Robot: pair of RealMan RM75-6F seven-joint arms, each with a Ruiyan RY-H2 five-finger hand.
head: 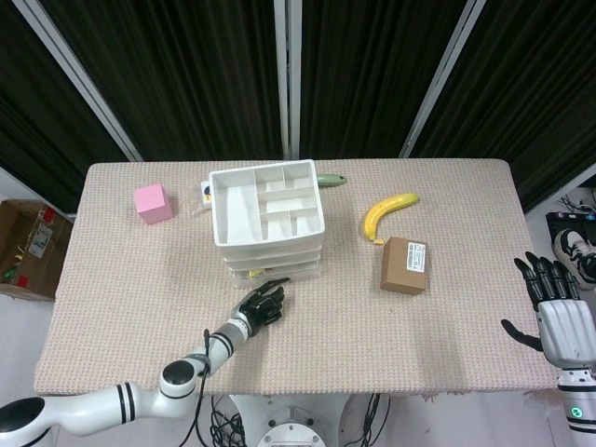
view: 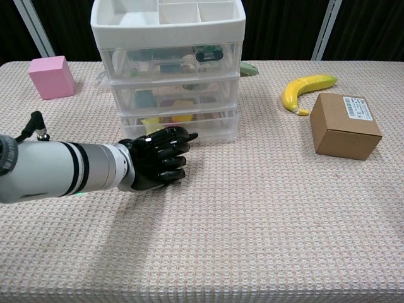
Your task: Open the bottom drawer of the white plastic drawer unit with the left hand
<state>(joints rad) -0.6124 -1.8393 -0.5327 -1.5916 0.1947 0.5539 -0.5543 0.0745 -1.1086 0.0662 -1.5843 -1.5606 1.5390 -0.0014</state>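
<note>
The white plastic drawer unit (head: 267, 200) (view: 167, 38) stands mid-table with three translucent drawers and an open tray on top. Its bottom drawer (view: 208, 126) (head: 279, 271) sticks out a little beyond the two above it. My left hand (view: 158, 158) (head: 260, 305), black, sits at the left front of that drawer. Its fingers are curled against the drawer's front edge, hooking it. My right hand (head: 554, 298) hangs off the table's right edge, fingers spread and holding nothing.
A pink cube (head: 153, 202) (view: 51, 76) lies left of the unit. A banana (head: 386, 210) (view: 306, 87) and a cardboard box (head: 404, 264) (view: 345, 125) sit to its right. A green object (head: 331, 179) pokes out behind the unit.
</note>
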